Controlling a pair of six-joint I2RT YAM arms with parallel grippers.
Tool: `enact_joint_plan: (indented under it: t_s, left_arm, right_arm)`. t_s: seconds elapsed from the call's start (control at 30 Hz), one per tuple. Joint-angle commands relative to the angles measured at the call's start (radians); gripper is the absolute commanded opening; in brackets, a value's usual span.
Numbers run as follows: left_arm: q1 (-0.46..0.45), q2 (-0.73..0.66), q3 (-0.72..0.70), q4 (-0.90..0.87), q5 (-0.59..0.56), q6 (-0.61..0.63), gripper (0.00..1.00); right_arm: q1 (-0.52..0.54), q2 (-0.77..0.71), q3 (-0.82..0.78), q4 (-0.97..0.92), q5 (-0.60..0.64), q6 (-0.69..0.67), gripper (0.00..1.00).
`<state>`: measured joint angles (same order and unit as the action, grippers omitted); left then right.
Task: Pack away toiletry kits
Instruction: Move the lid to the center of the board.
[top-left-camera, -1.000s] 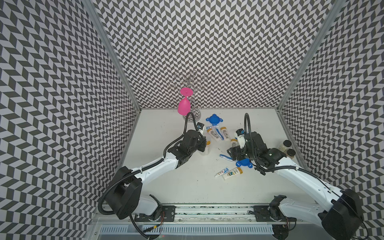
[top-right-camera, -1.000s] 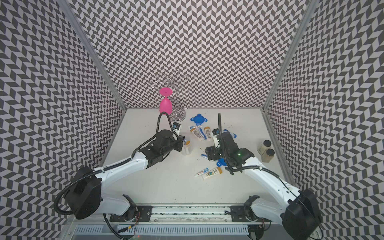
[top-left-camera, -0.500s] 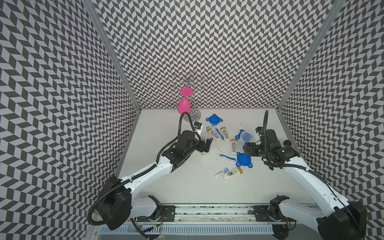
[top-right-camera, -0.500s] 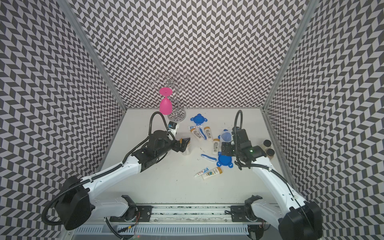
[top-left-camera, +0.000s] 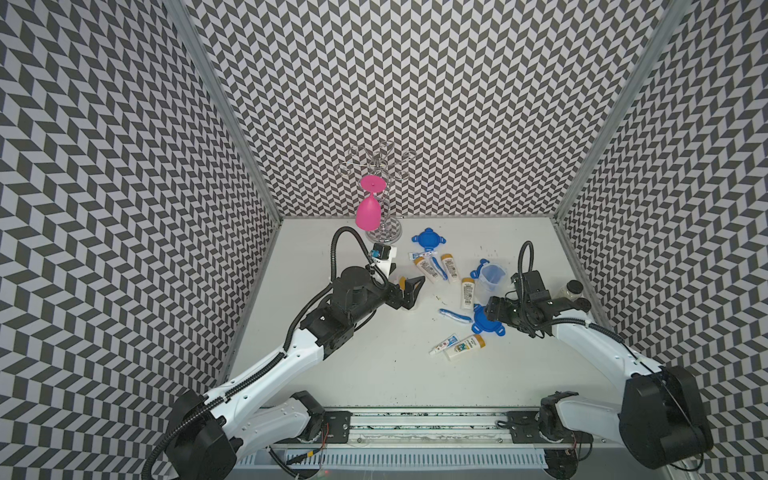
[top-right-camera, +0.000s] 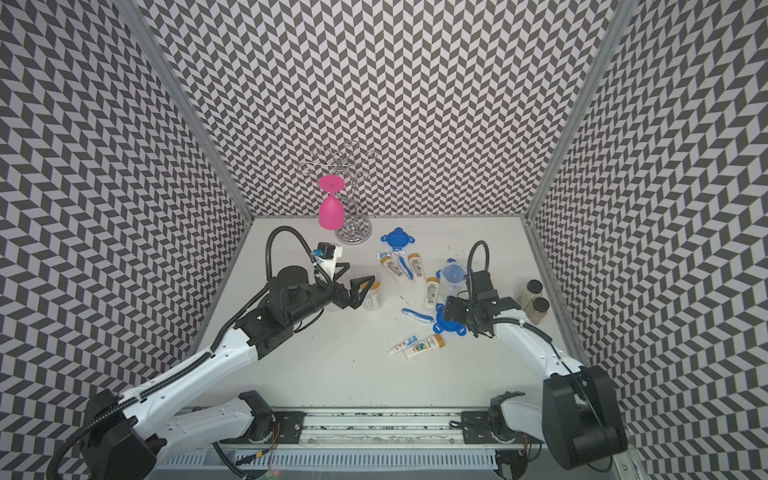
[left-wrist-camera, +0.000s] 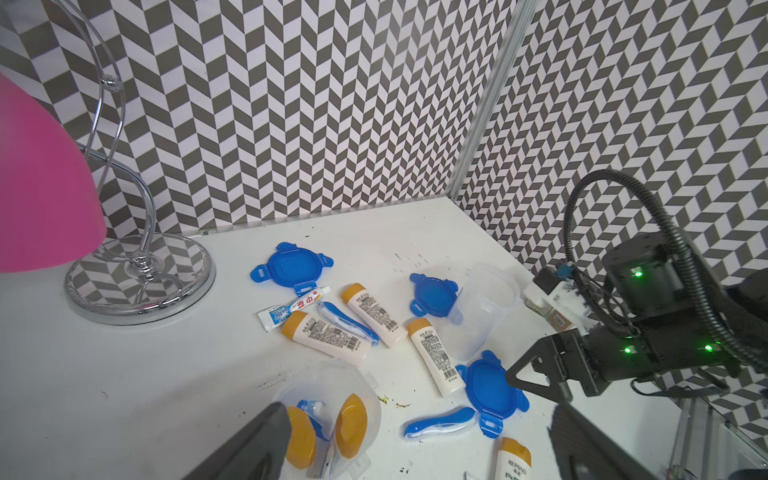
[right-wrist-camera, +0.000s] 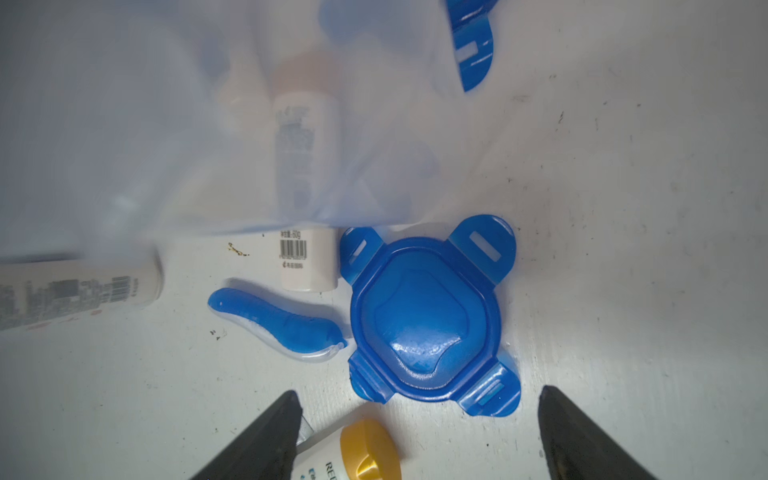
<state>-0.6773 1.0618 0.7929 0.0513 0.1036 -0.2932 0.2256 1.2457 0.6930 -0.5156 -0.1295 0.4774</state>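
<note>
The left gripper (left-wrist-camera: 417, 409) was spread wide and held nothing. One finger was just beside a clear jar (left-wrist-camera: 332, 376) that stood open-topped on the white table (top-left-camera: 374, 382) with two yellow-capped bottles and a blue toothbrush inside. The right gripper (right-wrist-camera: 419, 390) was also spread wide and empty, poised over a blue lid (right-wrist-camera: 424, 316) lying flat on the table; whether it touched the lid could not be told. Beside that lid lay a loose toothbrush (top-left-camera: 455, 316) and a bottle (top-left-camera: 467, 293). An empty jar (top-left-camera: 493, 277) sat tilted just behind them, with a second lid (top-left-camera: 482, 266) against it. Farther back a pair of bottles (top-left-camera: 428, 269) and a toothpaste tube (top-left-camera: 422, 254) lay together near a third lid (top-left-camera: 428, 240). Toward the front, another bottle (top-left-camera: 463, 347) and a small tube (top-left-camera: 444, 345) lay side by side. A pink goblet (top-left-camera: 368, 212) hung upside down on a wire rack (top-left-camera: 384, 237) at the back.
</note>
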Motion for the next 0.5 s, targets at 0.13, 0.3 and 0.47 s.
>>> enact_joint_plan:
  t_s: [0.13,0.3,0.47]
  left_arm:
    - [0.019,-0.024,-0.021,0.048,0.093,-0.081,1.0]
    - [0.031,-0.03,-0.036,0.054,0.102,-0.084,0.99]
    - [0.063,-0.031,-0.066,0.077,0.14,-0.097,1.0]
  right_arm:
    - [-0.008,0.029,-0.048,0.128,0.005,0.062,0.87]
    - [-0.008,0.032,-0.087,0.131,0.074,0.073,0.86]
    - [-0.006,0.02,-0.13,0.178,0.086,0.061,0.85]
